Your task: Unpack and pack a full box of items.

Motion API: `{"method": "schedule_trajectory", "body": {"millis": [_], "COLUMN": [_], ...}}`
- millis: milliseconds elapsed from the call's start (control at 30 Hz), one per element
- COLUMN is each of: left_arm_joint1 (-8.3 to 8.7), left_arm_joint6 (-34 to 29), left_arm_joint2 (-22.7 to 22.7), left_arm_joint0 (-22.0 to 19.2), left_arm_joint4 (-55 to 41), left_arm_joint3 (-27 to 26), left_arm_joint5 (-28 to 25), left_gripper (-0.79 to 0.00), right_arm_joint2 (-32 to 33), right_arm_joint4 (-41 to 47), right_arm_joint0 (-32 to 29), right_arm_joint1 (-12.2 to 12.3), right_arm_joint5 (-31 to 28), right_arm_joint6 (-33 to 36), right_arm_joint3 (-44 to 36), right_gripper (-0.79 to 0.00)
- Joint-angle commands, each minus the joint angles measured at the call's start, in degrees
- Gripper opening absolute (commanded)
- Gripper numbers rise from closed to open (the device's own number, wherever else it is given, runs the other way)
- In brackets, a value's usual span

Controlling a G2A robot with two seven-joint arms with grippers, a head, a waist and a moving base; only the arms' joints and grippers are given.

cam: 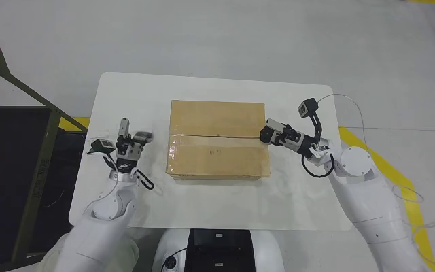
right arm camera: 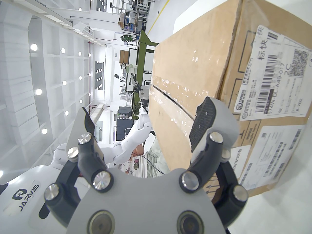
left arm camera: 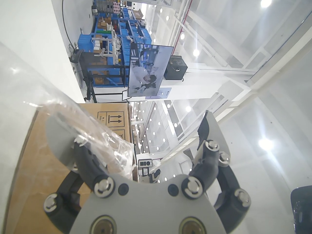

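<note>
The closed cardboard box (cam: 217, 139) sits mid-surface (cam: 204, 204). The right tool (cam: 264, 134), spread wide, is at its right-end seam. The left tool (cam: 134, 132) (also wide) stands left of the box, with clear film (left arm camera: 97, 127) draped over one finger in its wrist view.

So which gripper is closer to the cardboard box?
Right. The right gripper is at one end of the cardboard box, by its seam; the left gripper stands apart off the opposite end.
</note>
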Motion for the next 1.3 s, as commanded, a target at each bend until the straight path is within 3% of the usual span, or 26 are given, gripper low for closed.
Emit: {"method": "schedule_trajectory", "body": {"millis": [0, 800, 1267], "left_arm_joint1": [-0.22, -3.03, -4.25], "left_arm_joint6": [0.0, -3.8, -10.8], "left_arm_joint2": [-0.1, 2.2, 6.9], "left_arm_joint0": [-1.0, -5.0, -8.3], "left_arm_joint4": [0.2, 1.1, 8.0], "left_arm_joint3": [0.0, -5.7, -9.7], "left_arm_joint5": [0.2, -2.7, 1.8], "left_gripper": [0.000, 0.000, 0.000], "right_arm_joint2": [0.0, 0.0, 0.0], "right_arm_joint4": [0.0, 0.0, 0.0], "right_arm_joint0": [0.0, 0.0, 0.0], "right_arm_joint1": [0.0, 0.0, 0.0], "right_arm_joint5": [0.0, 0.0, 0.0], "right_arm_joint6": [0.0, 0.0, 0.0], "right_arm_joint3": [0.0, 0.0, 0.0], "right_gripper": [0.000, 0.000, 0.000]}}
